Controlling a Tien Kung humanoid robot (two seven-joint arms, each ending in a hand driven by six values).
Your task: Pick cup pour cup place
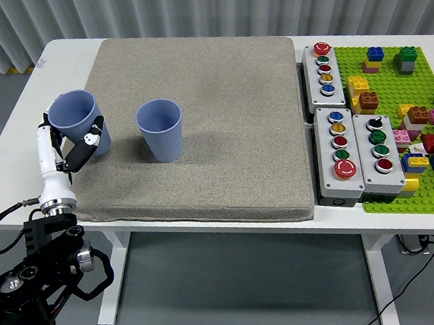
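Held cup [79, 120], blue ribbed plastic, is in my left hand [69, 145] over the left edge of the grey mat [220, 109], tilted slightly with the mouth leaning up-left; fingers wrapped around its upper to middle body, thumb on the right side, so it's a firm grasp. Can't tell if its base touches the mat or sits just above it. Contents not visible from this angle. Second cup [161, 129], same blue type, stands upright on the mat just to the right of the held one, apart from it, open mouth up, looks empty as far as I can see in. My left arm comes in from the lower-left corner, white forearm section rising to the hand, black joint hardware below the table edge. My right hand isn't in view. Mat covers most of the white table [17, 142]. Right of the mat: three grey button boxes [349, 151], one long one at the back with a column of coloured buttons, two side by side in front with blue, yellow, green, red buttons and one black knob; no legible labels on any of them. Far right: green baseplate [391, 71] with assorted coloured bricks [420, 133] stuck on it. No readable writing or brand anywhere
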